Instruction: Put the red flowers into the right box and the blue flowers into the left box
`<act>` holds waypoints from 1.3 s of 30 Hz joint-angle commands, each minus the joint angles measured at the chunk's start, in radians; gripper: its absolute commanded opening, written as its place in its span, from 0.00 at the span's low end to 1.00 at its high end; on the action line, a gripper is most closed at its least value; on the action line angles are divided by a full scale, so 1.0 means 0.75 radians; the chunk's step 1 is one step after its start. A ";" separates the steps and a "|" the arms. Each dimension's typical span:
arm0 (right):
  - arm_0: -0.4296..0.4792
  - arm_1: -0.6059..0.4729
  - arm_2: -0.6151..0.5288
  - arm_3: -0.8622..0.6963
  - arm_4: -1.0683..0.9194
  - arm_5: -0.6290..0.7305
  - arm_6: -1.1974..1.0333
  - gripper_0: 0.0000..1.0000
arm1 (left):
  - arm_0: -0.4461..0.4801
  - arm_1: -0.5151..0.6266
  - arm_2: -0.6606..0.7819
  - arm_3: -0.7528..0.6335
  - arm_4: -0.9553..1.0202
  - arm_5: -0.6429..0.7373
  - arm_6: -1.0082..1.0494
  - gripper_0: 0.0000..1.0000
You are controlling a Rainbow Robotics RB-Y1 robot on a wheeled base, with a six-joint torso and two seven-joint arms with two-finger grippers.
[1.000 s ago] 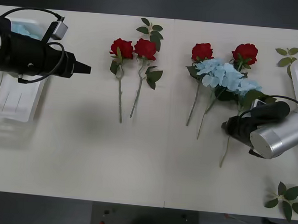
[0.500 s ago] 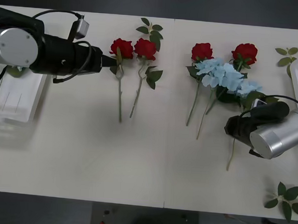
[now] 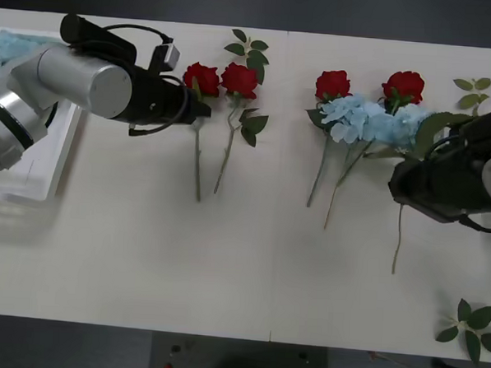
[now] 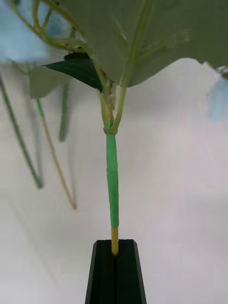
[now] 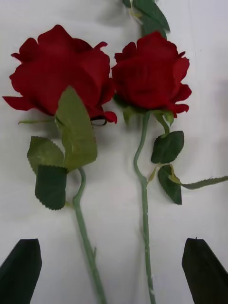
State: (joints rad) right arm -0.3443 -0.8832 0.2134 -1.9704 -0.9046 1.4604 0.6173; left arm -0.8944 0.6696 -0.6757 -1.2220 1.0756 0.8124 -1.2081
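Right end effector (image 4: 115,249), at 3 o'clock on the desk (image 3: 225,265), clenches a blue flower stem (image 4: 112,190); left end effector (image 5: 114,266), released, straddles two red flowers (image 5: 102,76).

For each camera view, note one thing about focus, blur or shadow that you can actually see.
Front view: the right gripper and its arm look smeared, while the red flowers are crisp. Right wrist view: the gripped stem is sharp, but the leaf above and the blue flowers are soft. Left wrist view: the roses are in focus and cast soft shadows on the table.
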 commanded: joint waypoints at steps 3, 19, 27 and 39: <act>-0.022 -0.093 -0.293 -0.210 -0.228 0.249 0.052 0.00 | -0.080 -0.073 0.030 0.102 -0.056 -0.005 0.018 0.86; -0.003 -0.127 -0.636 -0.024 -0.287 0.530 0.353 0.00 | -0.206 -0.173 -0.101 0.412 -0.131 -0.101 -0.003 0.86; -0.003 -0.127 -0.587 0.238 -0.242 0.372 0.637 0.00 | -0.206 -0.246 -0.099 0.521 -0.219 -0.191 -0.011 0.86; -0.009 -0.119 -0.225 0.355 0.081 0.031 0.873 0.00 | -0.223 -0.298 -0.101 0.594 -0.303 -0.251 -0.003 0.86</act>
State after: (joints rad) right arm -0.3441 -0.9342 0.0304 -1.6922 -0.8905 1.4948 1.2067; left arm -1.0091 0.4427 -0.7719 -0.7647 0.8570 0.6342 -1.2083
